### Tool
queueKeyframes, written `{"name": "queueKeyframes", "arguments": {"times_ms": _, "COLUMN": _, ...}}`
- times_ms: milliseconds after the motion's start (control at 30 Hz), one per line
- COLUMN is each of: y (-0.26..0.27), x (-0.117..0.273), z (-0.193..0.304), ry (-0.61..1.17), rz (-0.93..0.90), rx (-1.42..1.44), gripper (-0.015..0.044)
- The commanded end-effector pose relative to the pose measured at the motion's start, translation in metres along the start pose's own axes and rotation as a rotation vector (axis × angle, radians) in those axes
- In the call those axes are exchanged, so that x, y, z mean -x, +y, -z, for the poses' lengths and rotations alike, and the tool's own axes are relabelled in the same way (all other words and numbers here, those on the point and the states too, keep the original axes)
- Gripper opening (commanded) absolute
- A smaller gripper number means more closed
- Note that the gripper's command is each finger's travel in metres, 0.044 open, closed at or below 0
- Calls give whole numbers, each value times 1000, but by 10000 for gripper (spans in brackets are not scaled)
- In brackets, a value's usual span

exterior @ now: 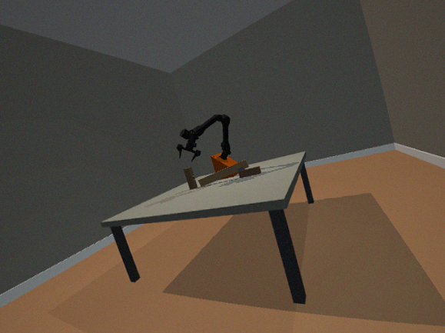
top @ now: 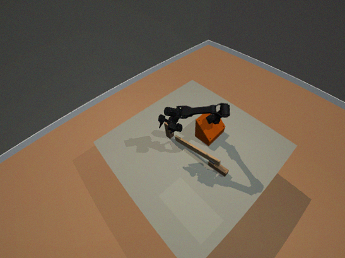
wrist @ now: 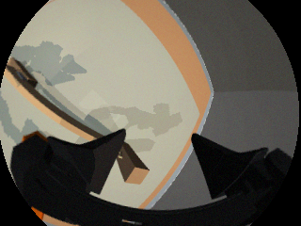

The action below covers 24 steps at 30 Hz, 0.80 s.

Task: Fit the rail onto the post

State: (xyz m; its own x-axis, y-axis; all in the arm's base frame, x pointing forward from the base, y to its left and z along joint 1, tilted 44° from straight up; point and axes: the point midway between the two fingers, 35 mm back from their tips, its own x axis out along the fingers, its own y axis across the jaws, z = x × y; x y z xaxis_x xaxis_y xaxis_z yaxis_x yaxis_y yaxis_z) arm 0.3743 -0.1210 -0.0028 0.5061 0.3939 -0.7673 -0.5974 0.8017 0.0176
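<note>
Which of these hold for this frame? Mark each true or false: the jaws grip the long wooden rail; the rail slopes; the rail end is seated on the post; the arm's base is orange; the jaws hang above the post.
1. The black gripper grips the long wooden bed rail. False: the jaws stand open and hold nothing.
2. The rail slopes, its end near the short dark wooden post down on the grey table. True.
3. The rail's end is seated on the post. False: it lies low beside the post.
4. The arm stands on an orange wedge-shaped base. True.
5. The jaws hang above the post, clear of it. True.
</note>
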Motion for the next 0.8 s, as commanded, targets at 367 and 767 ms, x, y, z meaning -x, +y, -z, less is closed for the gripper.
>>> {"name": "queueKeyframes", "arguments": {"times_ms": 367, "y": 190, "x": -37, "z": 33, "ry": -75, "rz": -671, "rx": 870, "gripper": 440}}
{"name": "queueKeyframes", "arguments": {"times_ms": 767, "y": 194, "x": -41, "z": 35, "ry": -76, "rz": -675, "rx": 875, "gripper": 440}}
